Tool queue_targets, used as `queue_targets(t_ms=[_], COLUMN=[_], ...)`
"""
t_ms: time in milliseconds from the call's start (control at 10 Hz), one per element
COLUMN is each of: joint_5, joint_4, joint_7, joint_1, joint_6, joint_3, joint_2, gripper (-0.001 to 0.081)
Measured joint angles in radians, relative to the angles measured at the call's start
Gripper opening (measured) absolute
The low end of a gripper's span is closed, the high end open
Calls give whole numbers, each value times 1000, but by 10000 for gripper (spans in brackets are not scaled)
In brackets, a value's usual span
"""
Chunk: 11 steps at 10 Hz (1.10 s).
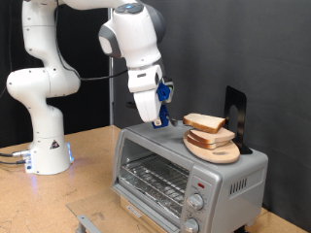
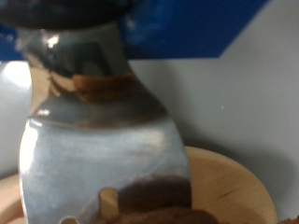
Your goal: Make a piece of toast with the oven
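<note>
1. The pincer (image 1: pixel 158 120) hangs just above the top of the oven (image 1: pixel 185 170), to the exterior view's left of the bread pile, pointing down. A blue part sits on the wrist above it.
2. Is it wide or narrow? It is narrow, and the wrist view is filled by a shiny metal blade (image 2: pixel 103 159), like a spatula, so close that it blurs.
3. The blade seems to be carried on the pincer, though no fingers show around it.
4. The slices of bread (image 1: pixel 208 126) are stacked on the round wooden plate (image 1: pixel 214 150), which rests on the oven's roof towards the exterior view's right. The top slice (image 1: pixel 205 122) is the likely piece of toast; it rests on the blade.
5. In the wrist view the plate's pale wooden rim (image 2: pixel 229 182) curves just beyond the blade tip.
6. The oven stands on the tabletop (image 1: pixel 87 165) with its glass door open and the wire rack showing bare inside, so nothing is loaded.
7. Risks, as I judge them: the blade could shove the plate towards the oven's far edge, or catch two slices and topple the pile. A black stand (image 1: pixel 235 115) behind the plate could be knocked.
</note>
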Motion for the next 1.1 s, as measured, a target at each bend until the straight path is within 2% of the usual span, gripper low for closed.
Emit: queue_targets(t_ms=[600,1100], joint_5=[8,118], joint_4=[41,41], joint_7=[24,-110], joint_1=[0,-2], joint_6=[-16,-16], joint_3=[13,9], joint_2=[40,38], gripper=[263,263])
